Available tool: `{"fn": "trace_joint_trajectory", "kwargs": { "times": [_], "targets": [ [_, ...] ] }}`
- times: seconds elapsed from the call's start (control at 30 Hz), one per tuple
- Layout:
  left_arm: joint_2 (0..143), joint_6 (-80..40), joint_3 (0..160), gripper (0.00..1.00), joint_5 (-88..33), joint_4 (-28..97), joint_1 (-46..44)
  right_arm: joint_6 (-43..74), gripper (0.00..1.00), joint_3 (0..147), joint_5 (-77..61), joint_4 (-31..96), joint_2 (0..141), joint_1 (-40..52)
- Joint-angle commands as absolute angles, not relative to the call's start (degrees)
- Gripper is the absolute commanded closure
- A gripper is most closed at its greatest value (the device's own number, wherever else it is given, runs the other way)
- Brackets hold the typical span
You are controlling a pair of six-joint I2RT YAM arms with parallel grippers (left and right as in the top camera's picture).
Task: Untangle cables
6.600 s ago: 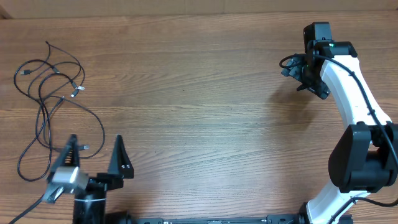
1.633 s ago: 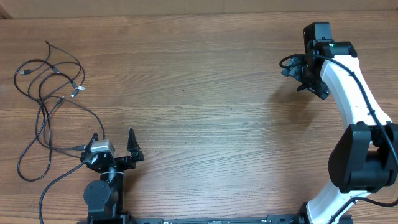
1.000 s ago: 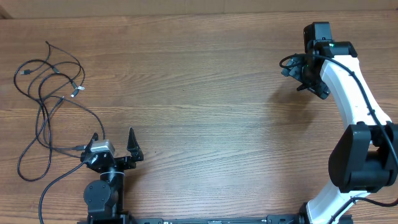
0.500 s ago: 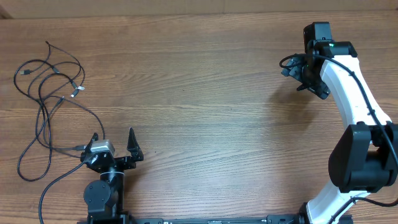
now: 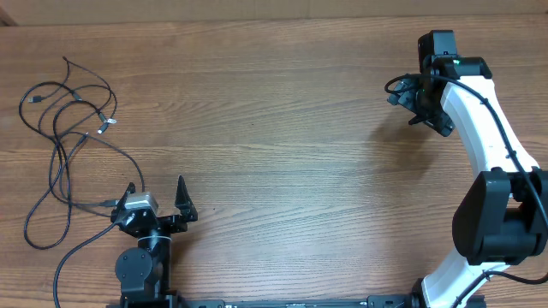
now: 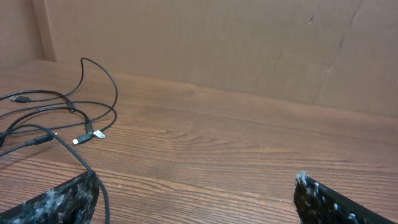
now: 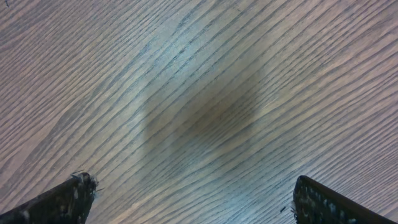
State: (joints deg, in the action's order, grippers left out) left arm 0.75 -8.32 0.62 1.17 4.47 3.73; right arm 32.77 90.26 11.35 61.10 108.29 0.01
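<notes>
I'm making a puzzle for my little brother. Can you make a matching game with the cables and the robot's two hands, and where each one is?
Things:
1. cables
2. left hand
3. right hand

Places:
A. open, over bare wood far back on the right
B. lying in loose loops at the left side of the table
C. open, near the front edge on the left

Pairs: 1-B, 2-C, 3-A
</notes>
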Motion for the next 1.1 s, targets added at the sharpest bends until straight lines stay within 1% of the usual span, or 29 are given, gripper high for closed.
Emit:
{"fn": "trace_joint_trajectory", "kwargs": {
  "times": [0.0, 0.43, 0.87, 1.07],
  "targets": [
    [0.25, -6.81, 0.27, 0.00, 1.89, 4.29, 3.36, 32.51, 0.00, 89.95, 11.97, 60.88, 106.80, -0.05],
    [0.25, -6.81, 0.27, 0.00, 1.89, 4.27, 3.36, 32.53, 0.00, 89.95, 11.97, 60.88, 95.15, -0.01],
    [0.25, -6.81, 0.27, 0.00, 1.89, 4.27, 3.36, 32.51, 0.00, 89.95, 11.97, 60.90, 78.98, -0.01],
    [0.25, -6.81, 0.27, 0.01, 1.89, 4.29, 3.36, 32.51, 0.00, 89.95, 11.97, 60.90, 69.12, -0.01]
  ]
}}
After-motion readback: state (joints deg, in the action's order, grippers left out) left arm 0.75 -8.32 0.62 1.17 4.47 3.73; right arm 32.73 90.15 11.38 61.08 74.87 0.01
